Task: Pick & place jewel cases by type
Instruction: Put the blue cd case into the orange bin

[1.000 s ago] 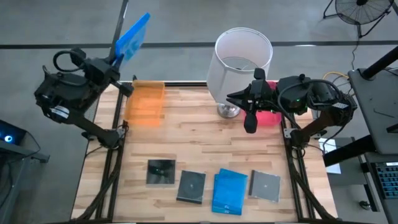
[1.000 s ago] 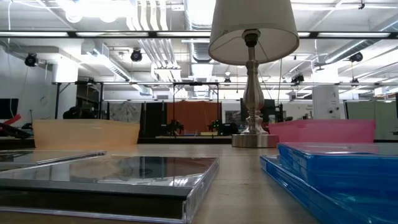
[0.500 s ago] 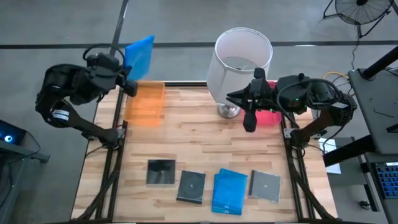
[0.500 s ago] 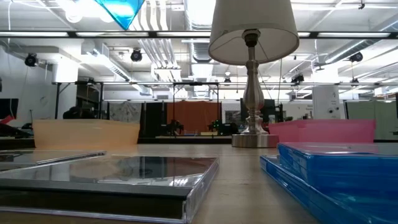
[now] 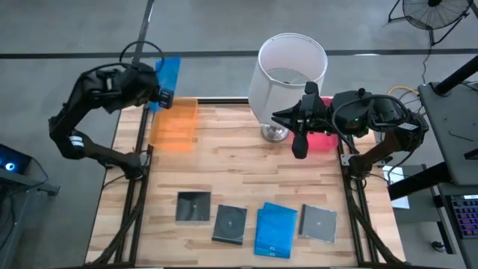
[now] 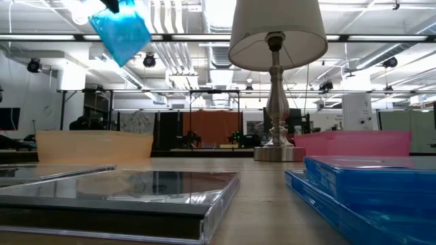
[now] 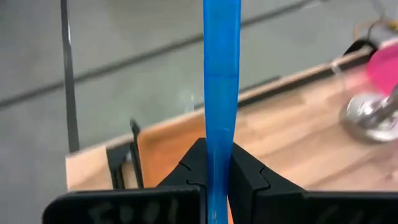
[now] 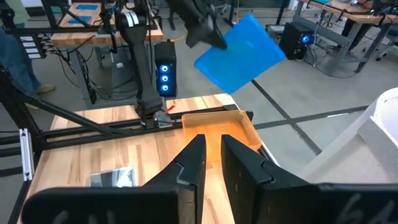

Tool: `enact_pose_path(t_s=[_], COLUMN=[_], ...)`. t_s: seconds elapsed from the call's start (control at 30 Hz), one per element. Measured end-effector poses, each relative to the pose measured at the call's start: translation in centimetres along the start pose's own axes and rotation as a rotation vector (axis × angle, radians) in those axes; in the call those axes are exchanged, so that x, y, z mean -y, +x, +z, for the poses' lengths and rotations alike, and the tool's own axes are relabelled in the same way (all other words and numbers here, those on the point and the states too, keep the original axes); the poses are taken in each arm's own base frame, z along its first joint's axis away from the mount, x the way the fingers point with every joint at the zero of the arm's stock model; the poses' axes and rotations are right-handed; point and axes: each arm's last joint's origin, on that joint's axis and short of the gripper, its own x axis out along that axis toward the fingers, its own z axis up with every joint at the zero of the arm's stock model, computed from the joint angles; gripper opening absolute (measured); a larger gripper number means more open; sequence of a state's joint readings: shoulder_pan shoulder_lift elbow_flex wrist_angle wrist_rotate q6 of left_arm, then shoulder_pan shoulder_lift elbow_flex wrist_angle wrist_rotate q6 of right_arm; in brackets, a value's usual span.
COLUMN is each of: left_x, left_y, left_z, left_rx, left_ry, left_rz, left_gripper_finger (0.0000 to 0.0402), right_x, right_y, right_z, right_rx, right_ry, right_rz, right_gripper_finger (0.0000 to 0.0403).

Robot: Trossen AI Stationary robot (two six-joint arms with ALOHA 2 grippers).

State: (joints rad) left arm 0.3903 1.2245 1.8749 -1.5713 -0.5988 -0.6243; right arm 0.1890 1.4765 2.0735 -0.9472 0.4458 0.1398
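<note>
Gripping a blue jewel case (image 5: 169, 75) edge-up, left tool (image 5: 159, 96) hangs upper left, just above the orange tray's (image 5: 173, 124) far rim; right tool (image 5: 300, 146) idles, nearly closed, empty.

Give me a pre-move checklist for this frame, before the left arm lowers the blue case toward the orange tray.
1. Grip: left gripper shut on the blue jewel case, held edge-on between the fingers. Ok.
2. Position: case sits at the orange tray's far edge, partly beyond the table. Not ok yet.
3. Tray contents: the orange tray looks empty in the right wrist view. Ok.
4. Right gripper hovers beside the lamp, away from the tray. Ok.
5. Remaining cases: two stacked blue cases and three dark cases lie along the near edge, untouched. Ok.
6. Height above the tray: cannot tell.
</note>
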Motion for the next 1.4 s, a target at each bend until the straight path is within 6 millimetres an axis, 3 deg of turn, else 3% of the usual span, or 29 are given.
enact_pose_path(t_s=[0.53,0.9,1.4], left_x=[0.7,0.6,-1.0], left_y=[8.9,14.8,18.4], left_z=[-5.1,-8.8,-12.0], left_rx=[-0.358,-0.449,-0.533], left_ry=[0.022,0.000,-0.038], left_rz=[0.206,0.285,0.378], left_gripper_finger=[0.0005,0.0005,0.0005], right_x=[0.1,0.1,0.1], right_y=[0.0,0.0,-0.1], right_z=[-0.4,-0.4,-0.4], right_rx=[-0.042,-0.042,-0.042], right_ry=[-0.021,-0.010,0.010], right_rz=[-0.006,-0.006,-0.007], right_gripper_finger=[0.0043,0.0043,0.0043])
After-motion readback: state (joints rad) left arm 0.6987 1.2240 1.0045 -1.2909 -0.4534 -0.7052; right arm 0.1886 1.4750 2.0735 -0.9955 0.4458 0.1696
